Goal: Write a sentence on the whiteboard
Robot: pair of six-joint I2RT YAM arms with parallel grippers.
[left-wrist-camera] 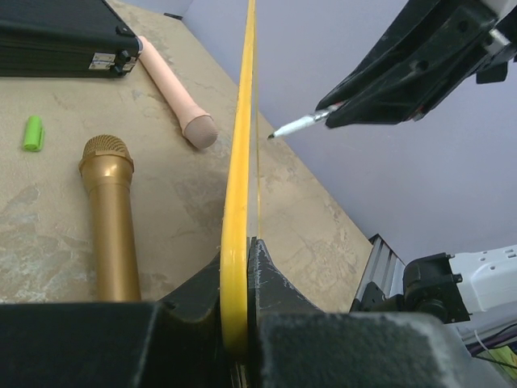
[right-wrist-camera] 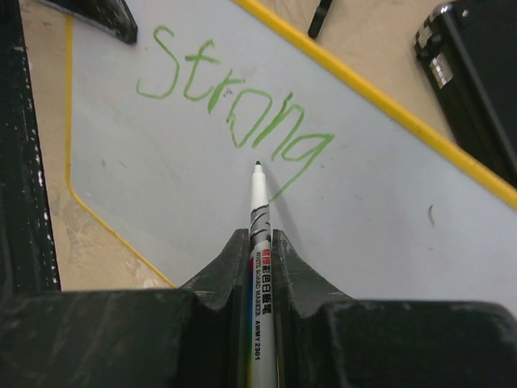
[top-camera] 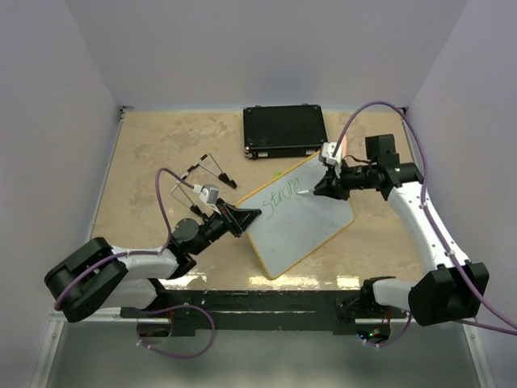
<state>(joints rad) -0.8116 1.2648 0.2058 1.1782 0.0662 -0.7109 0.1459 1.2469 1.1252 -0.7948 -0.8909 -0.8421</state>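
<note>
Two claws at the whiteboard (top-camera: 300,226): one at its 9 o'clock edge, one at 1 o'clock.
Above the bench (top-camera: 161,153), the left claw (top-camera: 242,220) is clamped tight on the board's yellow rim. The right claw (top-camera: 321,187), closed on a marker (right-wrist-camera: 259,242) labelled "WHITE BOARD MARKER", points its tip beside green lettering (right-wrist-camera: 234,105) reading "Strong".

High fixed view from above and behind the near edge, looking down over the whole desk (top-camera: 153,153). Left wrist camera, very close, sights edge-on along the whiteboard (left-wrist-camera: 237,210) rim toward the desk's right edge. Right wrist camera looks closely down its marker (right-wrist-camera: 258,202) onto the board face. All three views share the whiteboard
</note>
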